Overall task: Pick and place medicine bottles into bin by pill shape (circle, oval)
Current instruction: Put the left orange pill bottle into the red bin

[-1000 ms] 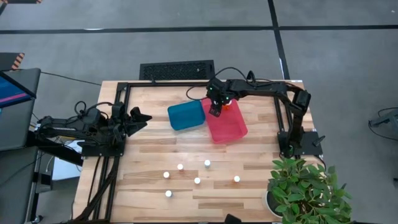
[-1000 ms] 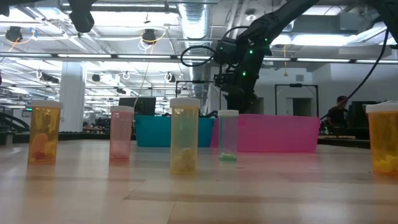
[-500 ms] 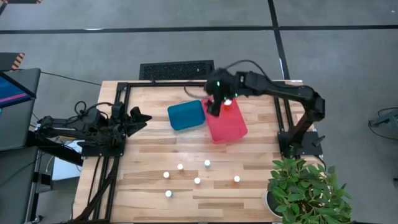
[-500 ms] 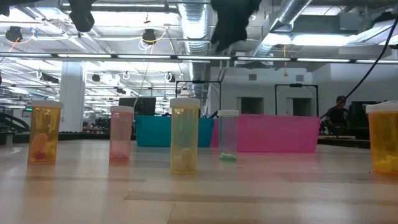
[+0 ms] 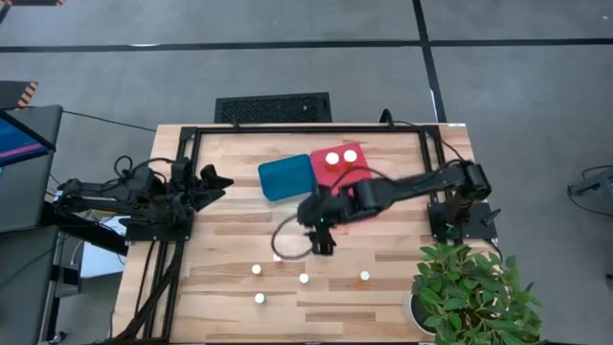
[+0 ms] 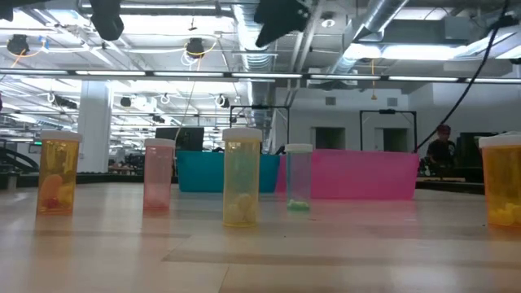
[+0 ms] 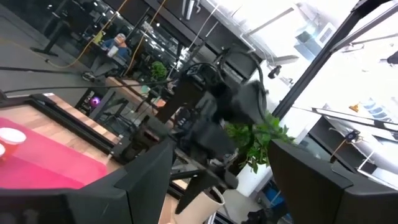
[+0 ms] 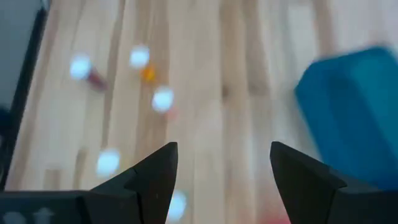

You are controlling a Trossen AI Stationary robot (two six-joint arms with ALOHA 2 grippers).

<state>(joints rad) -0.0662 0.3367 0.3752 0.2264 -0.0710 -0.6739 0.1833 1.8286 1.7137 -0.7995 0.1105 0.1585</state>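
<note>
A: Nearest the low camera, the medicine bottles [image 6: 242, 189] stand upright on the tabletop [image 5: 383, 297], white caps on tinted see-through bodies, pills piled at the bottom. From above I count five caps in a loose cluster toward the near edge.

B: And the right gripper [image 5: 324, 240]?

A: It hangs over the planks just behind that cluster, fingers apart with nothing between them. It should settle square over one cap, drop straight, and close on the body below the cap; the plastic looks smooth and round, so a tilted pinch could tip it into a neighbour.

B: Which one would you go for?

A: Likely the bottle nearest it. The pill shape needs checking first, and from here I can't tell circle from oval.

B: Beyond that?

A: The pink bin [image 5: 343, 178], with two white caps already inside, touches the blue bin [image 5: 286, 176]; both look like thin glossy plastic. The left gripper [image 5: 215, 182] waits at the left edge, slightly parted and empty.
</note>
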